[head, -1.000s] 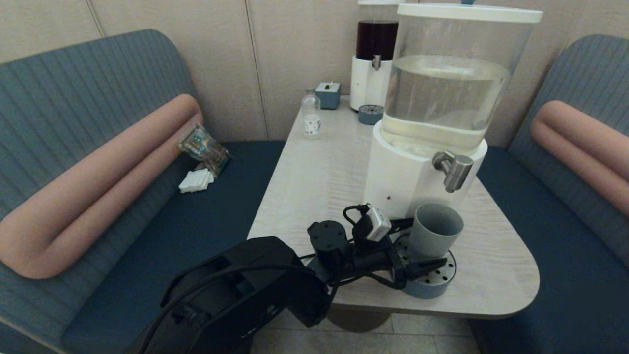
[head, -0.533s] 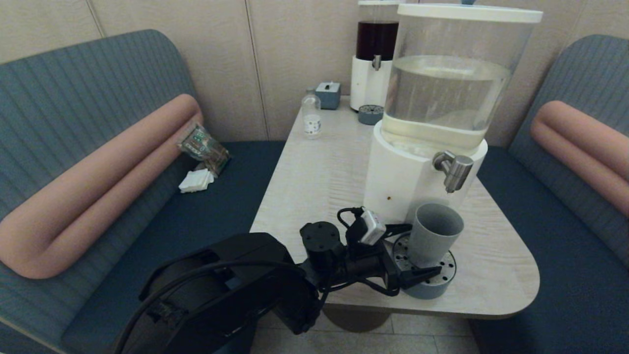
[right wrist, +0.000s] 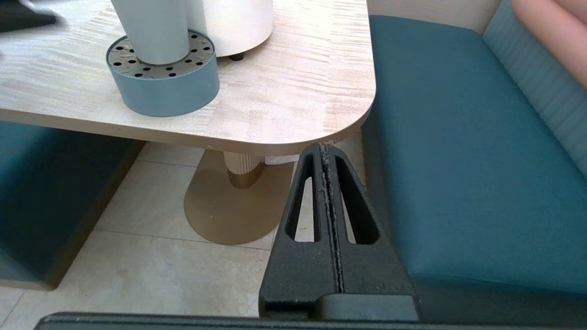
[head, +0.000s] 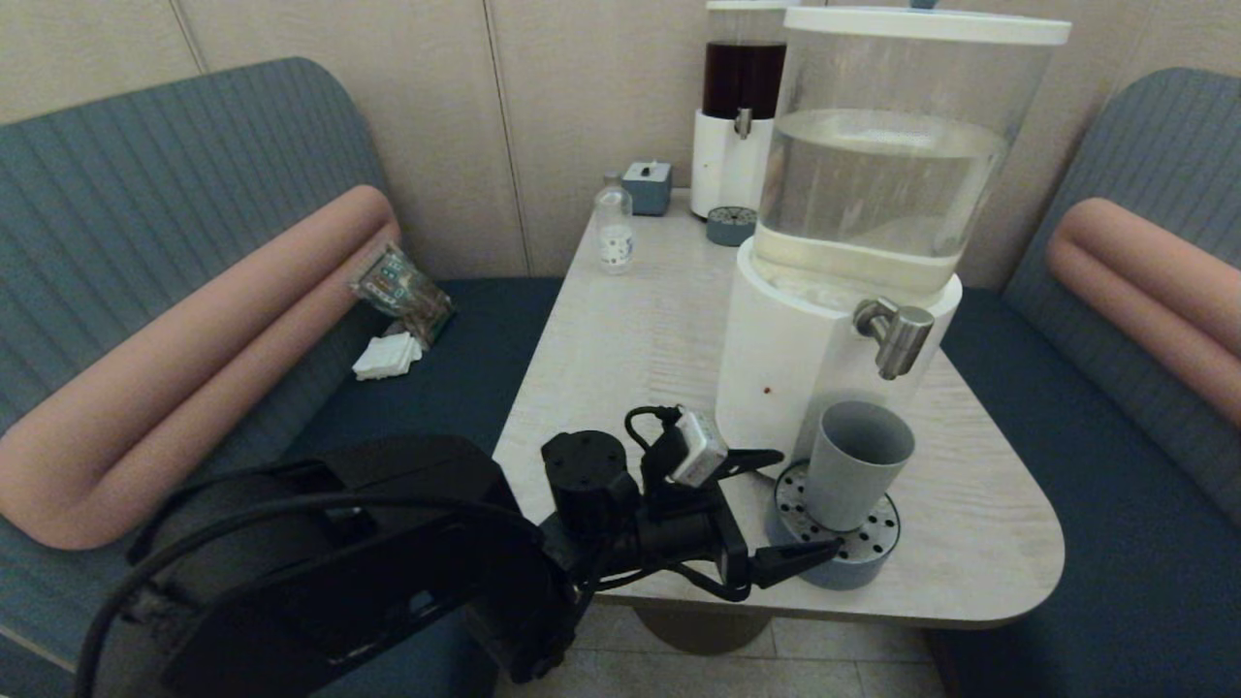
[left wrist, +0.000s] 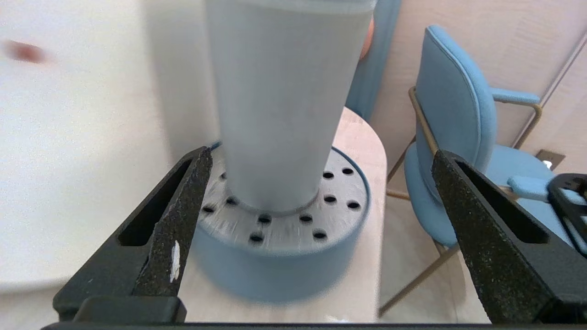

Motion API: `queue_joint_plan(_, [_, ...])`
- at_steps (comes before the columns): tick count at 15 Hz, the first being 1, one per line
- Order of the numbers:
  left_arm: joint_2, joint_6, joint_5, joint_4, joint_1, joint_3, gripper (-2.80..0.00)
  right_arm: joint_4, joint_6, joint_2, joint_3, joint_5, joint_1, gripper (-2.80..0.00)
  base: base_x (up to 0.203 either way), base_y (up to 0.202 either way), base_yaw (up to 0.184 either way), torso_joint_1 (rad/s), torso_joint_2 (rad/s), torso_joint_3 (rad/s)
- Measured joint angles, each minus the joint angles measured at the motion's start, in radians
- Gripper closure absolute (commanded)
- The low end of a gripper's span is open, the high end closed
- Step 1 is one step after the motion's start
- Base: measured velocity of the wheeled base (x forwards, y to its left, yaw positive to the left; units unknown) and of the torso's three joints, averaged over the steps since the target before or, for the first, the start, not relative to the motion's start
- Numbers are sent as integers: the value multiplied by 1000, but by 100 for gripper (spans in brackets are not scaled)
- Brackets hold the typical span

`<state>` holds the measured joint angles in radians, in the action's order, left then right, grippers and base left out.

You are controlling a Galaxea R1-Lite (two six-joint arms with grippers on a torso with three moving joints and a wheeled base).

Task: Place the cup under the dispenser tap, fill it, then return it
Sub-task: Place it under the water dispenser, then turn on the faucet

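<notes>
**Cup Seated on Drip Tray Beneath Tap**

The cup (head: 857, 463) was a plain matte grey-blue tapered tumbler with no handle. It stood upright on the round perforated drip tray (head: 853, 565) on the table (head: 630, 339), below the dispenser tap (head: 895, 334). 1 cup, 2 dispensers and 2 drip trays were visible. The left gripper (head: 790, 509) sat just beside the tray, its fingers (left wrist: 183, 206) spread wide and clear of the cup. The right gripper (right wrist: 326, 151) hung beside the table edge, fingers pressed together, grasping nothing.
</notes>
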<state>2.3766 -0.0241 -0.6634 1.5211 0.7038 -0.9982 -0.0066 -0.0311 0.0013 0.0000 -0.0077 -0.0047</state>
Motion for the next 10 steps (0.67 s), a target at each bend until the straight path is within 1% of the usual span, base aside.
queue_joint_plan(1, [-45,1,0,0,-10,50,-280,-1,0,0,0,0,0,0,0,0,0,0,0,0])
queue_joint_plan(2, [-93,1,3,0,-20,97,-205,-1,0,0,0,0,0,0,0,0,0,0,0,0])
queue_joint_plan(3, [-147,2,11,0,-30,148,0,-1,0,0,0,0,0,0,0,0,0,0,0,0])
queue_joint_plan(5, [-261,-3,36,1,-53,247,0,-1,-1,0,0,0,0,0,0,0,0,0,0,0])
queue_joint_plan(6, [-320,-10,63,0,-63,288,0,0,0,0,0,0,0,0,0,0,0,0,0,0])
queue_joint_plan(8, [-442,-38,154,1,-81,353,0,0,0,0,0,0,0,0,0,0,0,0,0,0])
queue_joint_plan(10, [-579,-85,267,2,-97,402,0,-1,0,0,0,0,0,0,0,0,0,0,0,0])
